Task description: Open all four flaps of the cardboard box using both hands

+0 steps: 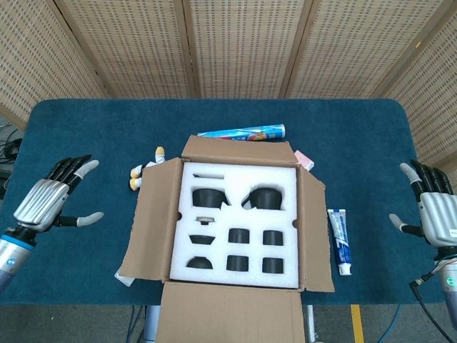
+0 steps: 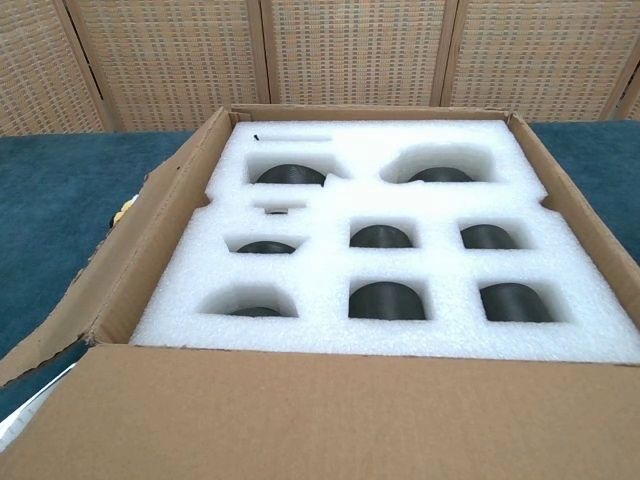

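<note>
The cardboard box [image 1: 230, 318] sits mid-table with its flaps folded outward, and the chest view shows its near flap [image 2: 300, 415] lying flat. Inside lies a white foam insert [image 1: 235, 223] with several black pieces in its pockets [image 2: 385, 300]. My left hand [image 1: 44, 201] hovers open over the table's left end, well clear of the left flap [image 1: 151, 218]. My right hand [image 1: 430, 214] is raised open at the right edge, apart from the right flap [image 1: 313, 232]. Neither hand shows in the chest view.
A blue snack canister [image 1: 243, 133] lies behind the box. A toothpaste tube [image 1: 340, 240] lies to the right of it, and a small pink item [image 1: 305, 161] rests at the back right corner. Small yellow-and-white objects [image 1: 146, 168] lie by the left flap. Blue cloth covers the table [image 1: 86, 136].
</note>
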You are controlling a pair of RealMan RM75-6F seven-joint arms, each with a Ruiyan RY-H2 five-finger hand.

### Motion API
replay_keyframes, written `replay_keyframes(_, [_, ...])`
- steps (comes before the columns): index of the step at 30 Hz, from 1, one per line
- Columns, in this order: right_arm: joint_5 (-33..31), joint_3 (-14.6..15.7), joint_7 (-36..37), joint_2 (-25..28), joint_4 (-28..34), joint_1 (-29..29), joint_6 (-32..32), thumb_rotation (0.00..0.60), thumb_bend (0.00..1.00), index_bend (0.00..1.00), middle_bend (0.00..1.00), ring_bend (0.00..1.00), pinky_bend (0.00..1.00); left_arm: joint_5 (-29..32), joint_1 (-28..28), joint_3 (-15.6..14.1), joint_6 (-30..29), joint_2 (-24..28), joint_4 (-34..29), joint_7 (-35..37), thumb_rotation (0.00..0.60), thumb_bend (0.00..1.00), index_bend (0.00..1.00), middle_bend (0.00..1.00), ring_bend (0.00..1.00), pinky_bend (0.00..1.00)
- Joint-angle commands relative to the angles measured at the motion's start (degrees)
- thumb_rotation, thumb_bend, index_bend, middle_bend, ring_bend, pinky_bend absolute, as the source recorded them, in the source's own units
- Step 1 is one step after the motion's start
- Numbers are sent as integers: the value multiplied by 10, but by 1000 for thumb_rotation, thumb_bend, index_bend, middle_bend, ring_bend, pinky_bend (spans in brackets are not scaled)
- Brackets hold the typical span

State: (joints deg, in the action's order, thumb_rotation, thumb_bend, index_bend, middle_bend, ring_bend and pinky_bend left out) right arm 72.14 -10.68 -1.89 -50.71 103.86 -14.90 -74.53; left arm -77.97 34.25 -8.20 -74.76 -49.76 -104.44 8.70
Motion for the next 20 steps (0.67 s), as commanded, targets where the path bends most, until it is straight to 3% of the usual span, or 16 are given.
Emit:
replay_keyframes(1, [-4, 2, -15, -9, -5, 1, -4, 600, 260, 71, 33, 0, 0, 34, -50, 19, -53, -32, 11, -71, 116, 49, 29, 0, 0, 0])
replay_keyframes(10, [-3, 6, -33, -21, -9, 6, -13, 600, 260, 71, 33, 0, 0, 45, -112, 38, -97, -57, 18, -103, 115, 48, 12, 0, 0, 0])
replay_keyframes(20, [-4, 9, -37, -33, -16, 7, -12, 600, 260, 71, 33, 0, 0, 49, -157, 45, -104, -67, 19, -102, 116, 48, 12, 0, 0, 0])
